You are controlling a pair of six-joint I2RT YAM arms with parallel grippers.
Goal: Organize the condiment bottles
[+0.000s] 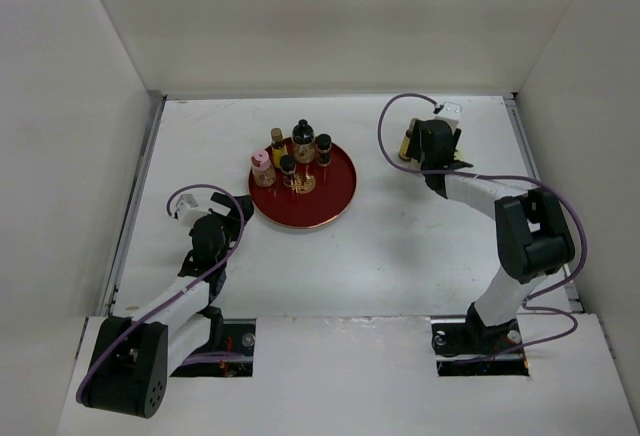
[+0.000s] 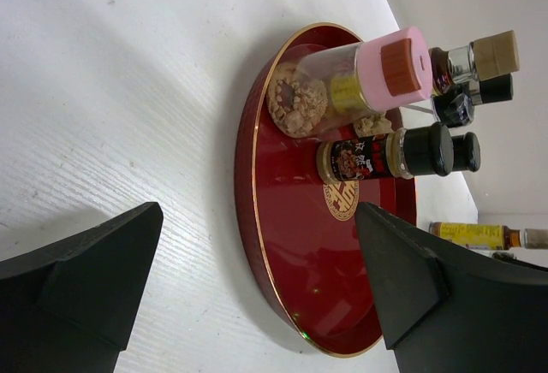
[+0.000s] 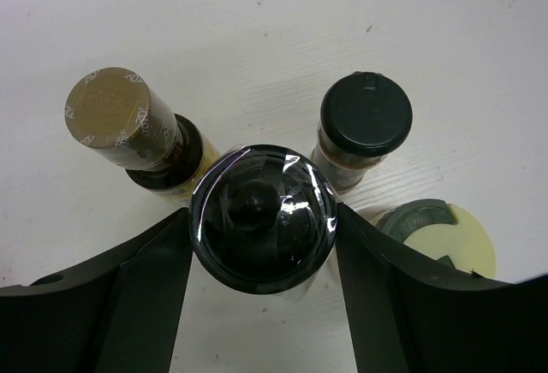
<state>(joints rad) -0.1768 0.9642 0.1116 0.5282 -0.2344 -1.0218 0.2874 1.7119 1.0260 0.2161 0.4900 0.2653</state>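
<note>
Black-capped bottle (image 3: 261, 219) is clamped between right gripper (image 3: 262, 229) fingers just under its glossy cap; judged rigid, fragile, slick, so the body should be gripped.

5 bottles (image 1: 303, 141) upright on red tray (image 1: 322, 208), black-capped bottle (image 3: 261, 219) among 3 others (image 3: 364, 116)

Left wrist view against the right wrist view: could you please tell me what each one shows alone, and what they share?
Left wrist only: the red tray carrying a pink-capped jar and black-capped spice jar, open left gripper. Right wrist only: the right gripper closed on a glossy black-capped bottle, beside a tan-capped bottle. Both: the white table.
</note>
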